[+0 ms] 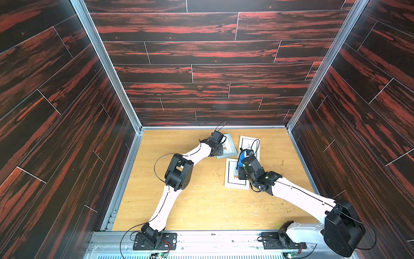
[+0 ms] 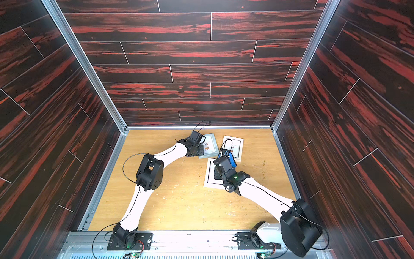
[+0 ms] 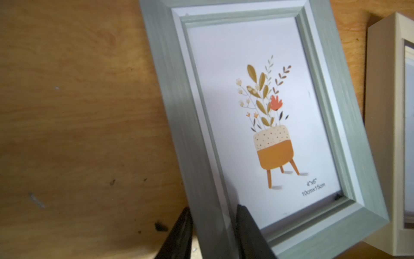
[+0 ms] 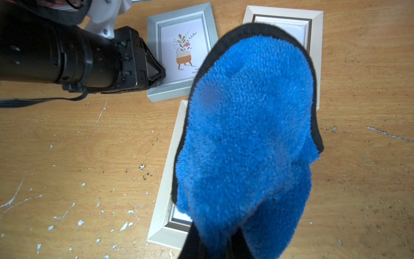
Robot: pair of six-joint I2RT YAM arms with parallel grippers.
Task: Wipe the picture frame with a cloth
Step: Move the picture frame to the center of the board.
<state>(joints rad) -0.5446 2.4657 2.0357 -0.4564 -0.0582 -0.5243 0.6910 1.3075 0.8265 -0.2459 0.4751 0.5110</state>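
Cloth (image 4: 246,134) is bunched in my right gripper (image 4: 216,244), whose jaws are pinched together on its gathered end. The blue pile balloons out in front with the black trim round its edge. It hangs above the near white frame (image 4: 165,201), off the table (image 4: 67,145), and hides most of that frame's glass in the right wrist view.

My left gripper (image 3: 212,208) is at the grey frame (image 3: 257,101), the one with the potted-plant print. It lies flat at the back of the table, just beside the far white frame (image 4: 313,33). One finger sits outside the long rail and the other rests over the glass, so the rail runs between them. They stand close against it, but I cannot tell whether they pinch it yet.

I judge the step in hand to be fetching: the left side takes hold of the grey frame to draw it forward before the wipe. No wiping has begun, since the cloth touches no glass that I can see.

The next move, as I read it, calls for a firm hold on that rail. Then the left arm draws the grey frame forward, and the right arm lowers the cloth's fluffy face flat onto the glass. It should stay clear of my left finger there, and must not drag the white frames along.
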